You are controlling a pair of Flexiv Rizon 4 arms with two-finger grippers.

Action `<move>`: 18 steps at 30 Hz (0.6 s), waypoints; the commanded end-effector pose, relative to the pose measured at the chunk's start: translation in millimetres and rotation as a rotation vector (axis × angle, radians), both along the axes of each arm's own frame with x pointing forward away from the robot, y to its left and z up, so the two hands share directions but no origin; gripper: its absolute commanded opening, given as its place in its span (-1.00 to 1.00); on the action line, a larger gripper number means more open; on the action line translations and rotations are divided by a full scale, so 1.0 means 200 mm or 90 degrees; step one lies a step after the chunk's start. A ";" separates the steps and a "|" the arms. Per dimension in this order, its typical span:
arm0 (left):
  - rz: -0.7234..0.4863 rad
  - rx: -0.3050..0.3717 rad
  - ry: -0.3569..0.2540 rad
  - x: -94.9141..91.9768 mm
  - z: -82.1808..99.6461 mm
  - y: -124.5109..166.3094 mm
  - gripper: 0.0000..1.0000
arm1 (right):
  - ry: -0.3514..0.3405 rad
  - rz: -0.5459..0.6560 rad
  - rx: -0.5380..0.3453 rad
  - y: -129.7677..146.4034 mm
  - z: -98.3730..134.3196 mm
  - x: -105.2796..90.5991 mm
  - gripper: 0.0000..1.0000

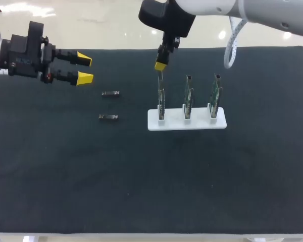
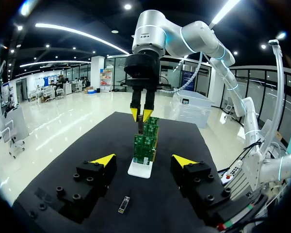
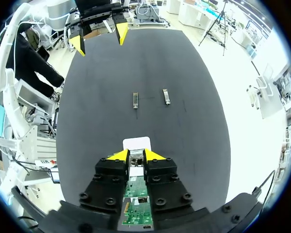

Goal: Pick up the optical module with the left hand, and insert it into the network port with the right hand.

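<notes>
Black matting [image 1: 141,191] covered the table on my side. On it, left of centre, a small dark metal optical module [image 1: 108,117] lay flat. The second loose module [image 1: 110,93] lay just beyond, parallel to the first and apart from it. To their right stood a white rectangular plastic base [image 1: 192,124] carrying three upright green circuit boards in a row. The leftmost board [image 1: 161,98] was directly under my right gripper [image 1: 160,65]. That gripper's fingers were drawn close together, pinching a third small silvery module [image 3: 136,161] from both sides. The module's lower end met the board's top edge, though I couldn't tell how far in it sat. Farthest back on the left, my left gripper [image 1: 85,68] hovered above the mat with its fingers spread wide and nothing between them, well apart from both loose modules.
</notes>
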State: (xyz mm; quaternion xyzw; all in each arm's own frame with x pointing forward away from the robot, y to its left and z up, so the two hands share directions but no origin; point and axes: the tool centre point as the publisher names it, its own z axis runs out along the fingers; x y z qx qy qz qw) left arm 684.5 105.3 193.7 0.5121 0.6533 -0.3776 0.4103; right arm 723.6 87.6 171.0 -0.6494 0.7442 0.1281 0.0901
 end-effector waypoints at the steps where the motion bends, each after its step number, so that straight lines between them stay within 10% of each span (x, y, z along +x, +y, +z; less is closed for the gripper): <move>1: 0.000 0.002 0.001 0.01 0.00 0.00 1.00 | 0.003 0.005 -0.005 0.00 -0.02 0.00 -1.00; 18: 0.000 0.002 0.001 0.01 0.00 0.00 1.00 | -0.029 0.011 -0.018 0.00 -0.04 -0.02 -1.00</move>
